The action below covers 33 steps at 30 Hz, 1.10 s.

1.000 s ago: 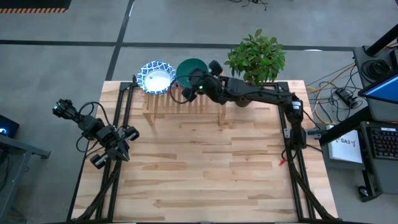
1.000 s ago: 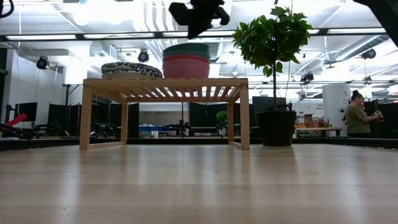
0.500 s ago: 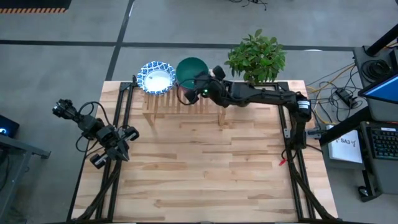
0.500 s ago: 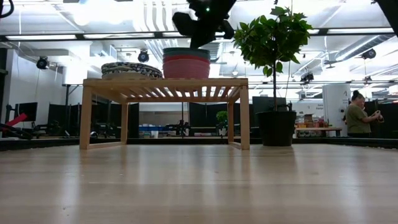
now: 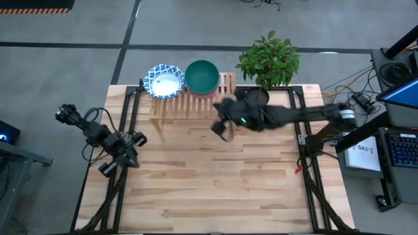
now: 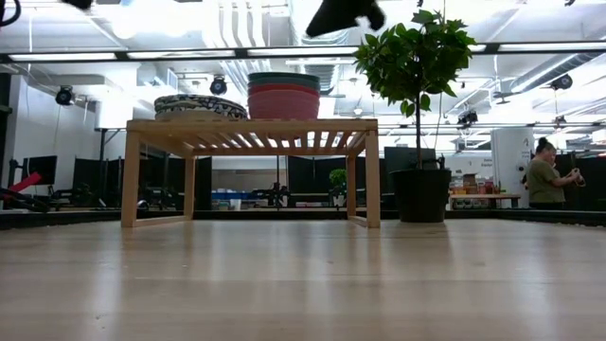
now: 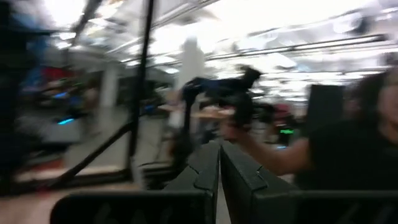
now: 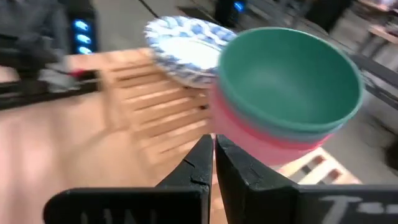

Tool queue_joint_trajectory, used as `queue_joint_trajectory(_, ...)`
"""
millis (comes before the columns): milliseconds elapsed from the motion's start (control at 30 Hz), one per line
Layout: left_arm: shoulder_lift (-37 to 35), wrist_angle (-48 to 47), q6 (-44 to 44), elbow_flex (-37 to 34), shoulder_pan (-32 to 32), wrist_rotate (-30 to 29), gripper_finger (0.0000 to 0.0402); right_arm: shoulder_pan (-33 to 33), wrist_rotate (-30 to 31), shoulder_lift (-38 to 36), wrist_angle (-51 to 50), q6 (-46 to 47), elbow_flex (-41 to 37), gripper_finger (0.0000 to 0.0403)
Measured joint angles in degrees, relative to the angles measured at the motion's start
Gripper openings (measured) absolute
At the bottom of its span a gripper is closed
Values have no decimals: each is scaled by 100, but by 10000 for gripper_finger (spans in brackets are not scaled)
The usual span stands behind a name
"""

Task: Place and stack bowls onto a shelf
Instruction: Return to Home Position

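With my right gripper [image 5: 221, 127] closed tight and empty, the green bowl [image 5: 202, 75] stacked on the shelf [image 5: 225, 85] just ahead, I'd retreat high and straight toward home, left gripper [image 5: 124, 153] parked closed well aside.

potted plant [image 5: 268, 60], wooden table [image 5: 215, 189], distant person [image 6: 543, 180]

from above, the green bowl [image 5: 202, 76] covers the stack under it on the shelf [image 5: 225, 83]; only a pink sliver shows. the white patterned bowls [image 5: 164, 81] cannot be counted there. in the low view the top edge cuts off the right gripper [image 6: 346, 16]. past the left gripper [image 7: 220, 149], the left wrist view is one smear.
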Motion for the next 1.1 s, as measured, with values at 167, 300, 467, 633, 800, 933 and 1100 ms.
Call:
queue_joint_trajectory(167, 88, -461, 210, -43, 0, -1305, 0, 641, -260, -872, 1337, -100, -1669, 9)
queue_joint_trajectory(300, 354, -230, 417, -232, 2, -2428, 0, 1023, -552, -1371, 2539, -377, -2742, 9)
queue_joint_trajectory(467, 760, 216, 717, -237, 245, -3083, 0, 1080, -843, -1991, 3564, -675, -3785, 9)
queue_joint_trajectory(633, 1054, 36, 747, -53, 946, -2817, 0, 977, -1065, -2462, 4243, -730, -4597, 9)
queue_joint_trajectory(800, 1108, -821, 482, 213, 1908, -1917, 0, 912, -1424, -2775, 4830, -841, -5202, 9)
queue_joint_trajectory(933, 1023, -1191, 513, 309, 2651, -821, 0, 793, -1493, -3029, 4913, -793, -5553, 9)
queue_joint_trajectory(1100, 880, -1512, 368, 221, 3394, 313, 0, 724, -1497, -3286, 4984, -690, -5965, 9)
